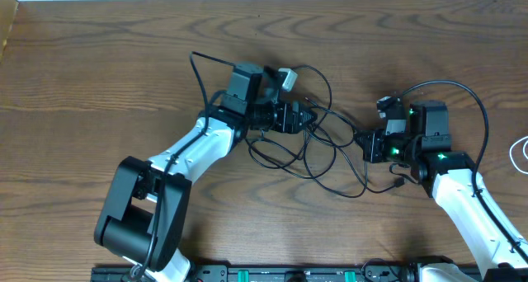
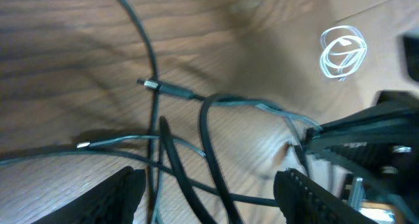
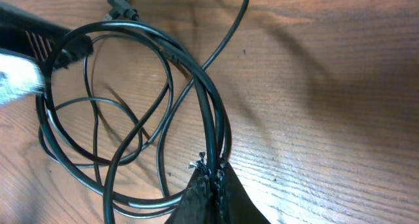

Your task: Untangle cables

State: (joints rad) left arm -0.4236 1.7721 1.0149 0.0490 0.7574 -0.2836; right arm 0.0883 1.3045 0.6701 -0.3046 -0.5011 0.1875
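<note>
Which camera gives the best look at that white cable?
The left wrist view: the white cable shows there as a whole coil on the table, though blurred. The overhead view catches only a loop of it, cut off at the right edge. The right wrist view shows only black cables.

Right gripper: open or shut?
Shut: the right gripper fingertips meet, pinching the black cables, in the right wrist view.
</note>
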